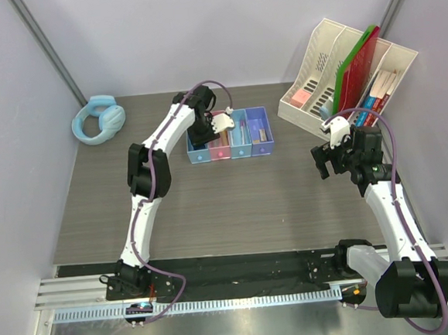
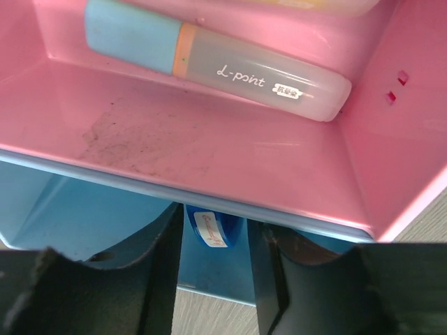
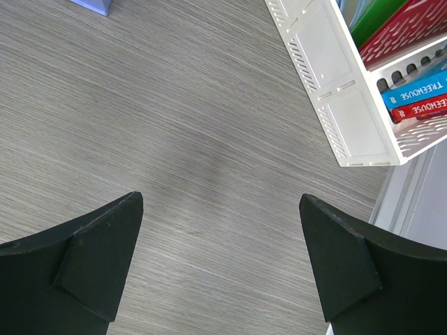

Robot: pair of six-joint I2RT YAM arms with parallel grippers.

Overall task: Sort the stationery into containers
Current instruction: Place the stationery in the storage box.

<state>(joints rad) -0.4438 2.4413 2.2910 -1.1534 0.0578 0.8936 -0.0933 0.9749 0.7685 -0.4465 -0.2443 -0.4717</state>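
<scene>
The containers [image 1: 230, 136] stand in a row at the table's back centre: blue, pink, blue, purple. My left gripper [image 1: 208, 128] hangs over the left end of the row. In the left wrist view its fingers [image 2: 162, 279] stand close together around a blue block [image 2: 213, 227] with a white label, inside the end blue bin [image 2: 84, 209]. The pink bin [image 2: 209, 146] beside it holds a pale blue tube [image 2: 209, 66], with a yellowish item [image 2: 293, 5] behind it. My right gripper [image 1: 324, 158] is open and empty above bare table [image 3: 220, 230].
A cream slotted file organiser [image 1: 332, 58] with red and green folders stands at the back right, close to my right gripper, and shows in the right wrist view [image 3: 335, 91]. Light blue headphones [image 1: 98, 121] lie at the back left. Walls close in both sides.
</scene>
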